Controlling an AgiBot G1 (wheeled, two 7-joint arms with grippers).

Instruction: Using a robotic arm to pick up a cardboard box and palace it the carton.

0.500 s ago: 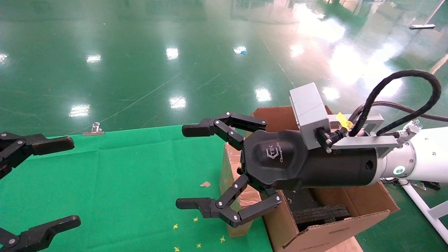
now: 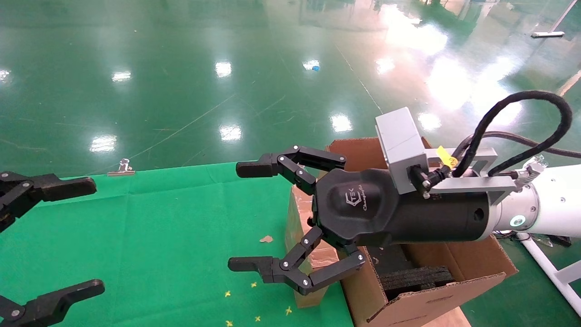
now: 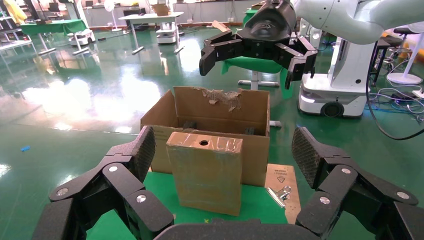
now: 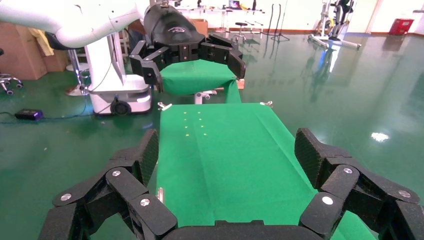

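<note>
The small cardboard box (image 3: 205,172) stands upright on the green cloth against the carton's near wall, its taped top face with the round hole up. In the head view the box (image 2: 296,222) is mostly hidden behind my right gripper (image 2: 243,216). That gripper, on the white arm (image 2: 553,204), is open and empty and hovers above the box and the carton's edge. The carton (image 2: 454,268) holds black foam inserts (image 2: 417,277); its torn wall (image 3: 220,100) shows in the left wrist view. My left gripper (image 2: 90,236) is open and empty, higher than the box and some way from it.
A metal binder clip (image 2: 121,167) sits at the cloth's far edge, and another clip (image 3: 279,192) lies beside the carton. Small yellow marks (image 2: 254,309) and a cardboard scrap (image 2: 266,239) lie on the green cloth (image 2: 172,227). Shiny green floor surrounds the table.
</note>
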